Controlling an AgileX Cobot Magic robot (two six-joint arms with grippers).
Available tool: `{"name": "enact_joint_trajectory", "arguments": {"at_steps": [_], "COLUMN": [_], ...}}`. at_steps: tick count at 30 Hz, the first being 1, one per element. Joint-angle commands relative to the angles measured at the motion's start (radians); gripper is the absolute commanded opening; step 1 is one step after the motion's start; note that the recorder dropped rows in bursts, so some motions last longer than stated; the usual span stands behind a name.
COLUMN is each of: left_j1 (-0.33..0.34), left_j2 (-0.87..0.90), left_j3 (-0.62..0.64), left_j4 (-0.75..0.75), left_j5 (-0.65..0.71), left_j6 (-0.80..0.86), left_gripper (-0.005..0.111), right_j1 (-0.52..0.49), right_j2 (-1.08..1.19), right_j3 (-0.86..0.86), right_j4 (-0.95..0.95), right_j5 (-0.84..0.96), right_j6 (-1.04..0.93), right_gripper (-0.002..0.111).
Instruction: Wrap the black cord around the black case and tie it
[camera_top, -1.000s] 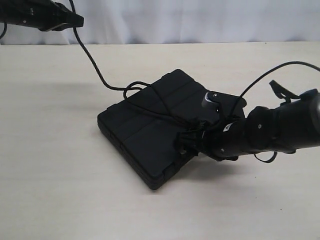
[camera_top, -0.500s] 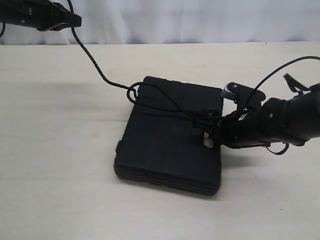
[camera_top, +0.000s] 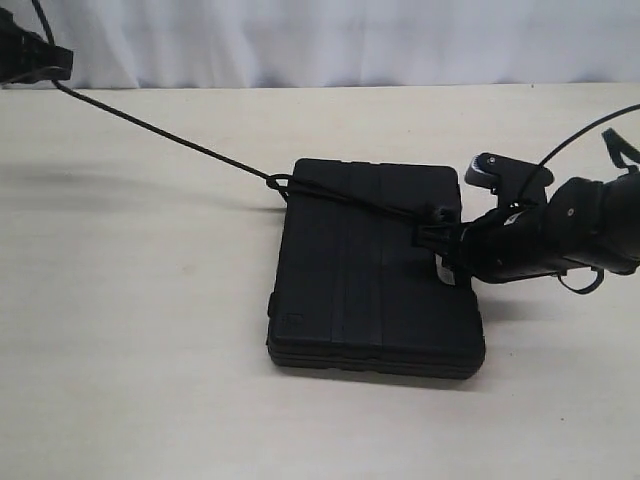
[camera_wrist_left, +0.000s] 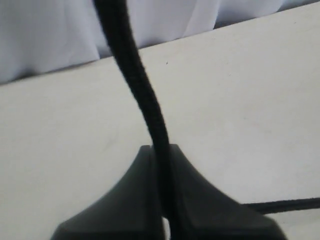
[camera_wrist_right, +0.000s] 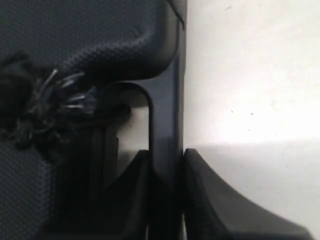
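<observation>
The black case lies flat on the table in the exterior view, its handle slot toward the right. The black cord runs taut from the far left corner down to a small loop at the case's back left corner, then slants across the lid to the handle. My left gripper is shut on the cord, which passes between its fingers. My right gripper is shut on the bar of the case's handle. The cord's frayed knot sits beside the slot.
The pale table stretches around the case. A white curtain hangs behind its far edge. The right arm's thin cable arcs above the table at the right.
The case has swung round from a tilted diagonal to lie flat and square. My left gripper moved further left, pulling the slack cord taut. The right gripper shifted right with the handle.
</observation>
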Motion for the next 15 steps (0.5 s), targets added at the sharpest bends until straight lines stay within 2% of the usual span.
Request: {"name": "enact_joint_trajectory", "arguments": {"at_steps": [1, 3, 5, 11, 15], "left_j1": [0.04, 0.05, 0.054, 0.056, 0.056], "left_j2": [0.019, 0.023, 0.023, 0.003, -0.02], "left_j3": [0.001, 0.001, 0.001, 0.001, 0.001], "left_j4": [0.203, 0.325, 0.39, 0.365, 0.4], "left_j5": [-0.022, -0.018, 0.001, 0.098, 0.129], "left_j6": [-0.181, -0.312, -0.366, -0.368, -0.368], "left_gripper": [0.0, 0.0, 0.0, 0.0, 0.0], "right_j1": [-0.052, -0.072, -0.075, -0.071, -0.071], "right_j2": [-0.015, -0.015, -0.008, 0.091, 0.123], "right_j3": [-0.05, -0.066, -0.074, -0.088, -0.182], "right_j4": [0.043, 0.043, 0.047, 0.195, 0.195], "right_j5": [-0.05, -0.065, -0.104, -0.178, -0.078], "right_j6": [0.04, 0.078, 0.082, 0.103, 0.144], "right_gripper": [0.005, 0.005, 0.005, 0.005, 0.005]}}
